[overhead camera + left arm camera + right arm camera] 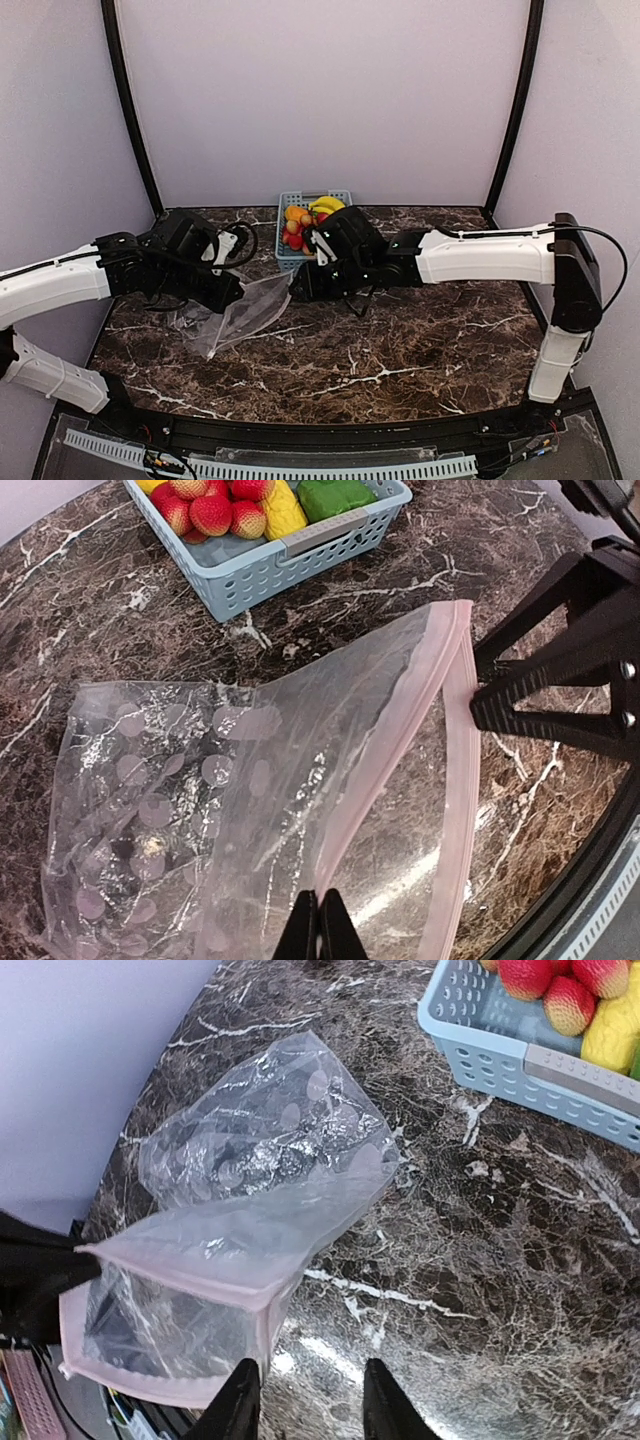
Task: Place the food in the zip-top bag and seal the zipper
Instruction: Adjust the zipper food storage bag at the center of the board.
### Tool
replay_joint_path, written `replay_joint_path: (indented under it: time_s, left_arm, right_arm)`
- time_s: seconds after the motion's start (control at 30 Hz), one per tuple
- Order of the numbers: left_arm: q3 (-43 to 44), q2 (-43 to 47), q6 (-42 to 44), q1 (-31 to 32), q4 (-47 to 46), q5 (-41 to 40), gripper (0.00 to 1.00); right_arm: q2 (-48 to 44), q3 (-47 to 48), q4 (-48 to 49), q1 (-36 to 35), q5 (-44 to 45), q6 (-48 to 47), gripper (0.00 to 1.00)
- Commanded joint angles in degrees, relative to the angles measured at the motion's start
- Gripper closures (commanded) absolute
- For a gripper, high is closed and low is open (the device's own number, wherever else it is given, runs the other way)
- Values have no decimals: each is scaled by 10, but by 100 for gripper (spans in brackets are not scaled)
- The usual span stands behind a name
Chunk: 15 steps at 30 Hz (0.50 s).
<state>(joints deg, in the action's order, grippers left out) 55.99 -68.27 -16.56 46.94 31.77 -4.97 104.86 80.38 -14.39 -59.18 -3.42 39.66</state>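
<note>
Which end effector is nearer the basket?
Right. The right end effector is open just in front of the basket, beside the bag. The left end effector is farther left, shut on its pink strip.

Dark marble table (pixel 400 350), white veins. Blue basket (pixel 297 197) at far edge, ctr. Clear bag (pixel 232 322) left of ctr, near basket; bottom end on table, mouth end lifted.

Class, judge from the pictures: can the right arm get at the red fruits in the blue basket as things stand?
Probably yes. The right gripper is open, the basket sits close by with its top open, and nothing covers the red fruits.
</note>
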Motion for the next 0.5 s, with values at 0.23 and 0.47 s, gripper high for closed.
replay_joint_path:
  time_s: [0.23,0.47]
  left_arm:
    - [40,-26,34,-83,-19,129,99]
    - [81,-45,94,-158,9,162,99]
  right_arm:
    - [-119,-11,-45,-5,49,-43,36]
    - [-107,30,-100,31,95,-85,32]
